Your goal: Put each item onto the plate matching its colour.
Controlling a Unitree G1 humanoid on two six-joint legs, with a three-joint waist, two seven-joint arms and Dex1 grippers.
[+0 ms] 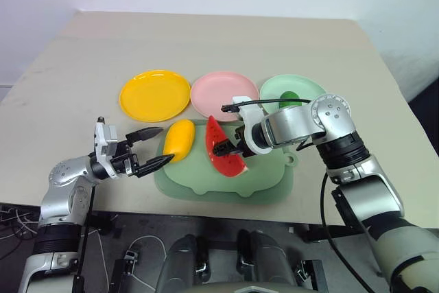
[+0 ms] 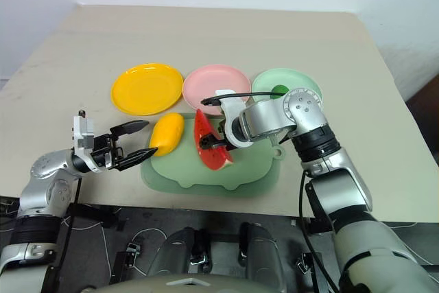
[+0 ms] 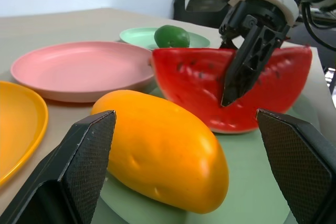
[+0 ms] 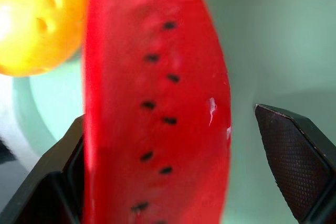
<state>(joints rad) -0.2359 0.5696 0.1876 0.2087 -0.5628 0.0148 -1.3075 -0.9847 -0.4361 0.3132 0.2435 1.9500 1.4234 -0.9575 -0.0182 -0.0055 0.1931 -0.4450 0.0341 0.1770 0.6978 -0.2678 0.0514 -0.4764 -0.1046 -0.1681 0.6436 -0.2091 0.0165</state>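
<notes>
Red, glossy and rigid-looking, the watermelon wedge (image 1: 223,147) stands on the mat (image 1: 264,178), beside the mango (image 1: 178,139). Right end effector (image 1: 230,147) straddles it wide open, holding nothing; pinching its flat faces looks safest, since they seem slippery.

We note three plates (image 1: 155,95) in a row behind the mat (image 1: 206,186) on the surface (image 1: 68,66). Mango (image 1: 180,139) lies left of the watermelon wedge (image 1: 223,149) on the mat; round fruit (image 1: 289,99) sits in the rightmost plate.
</notes>
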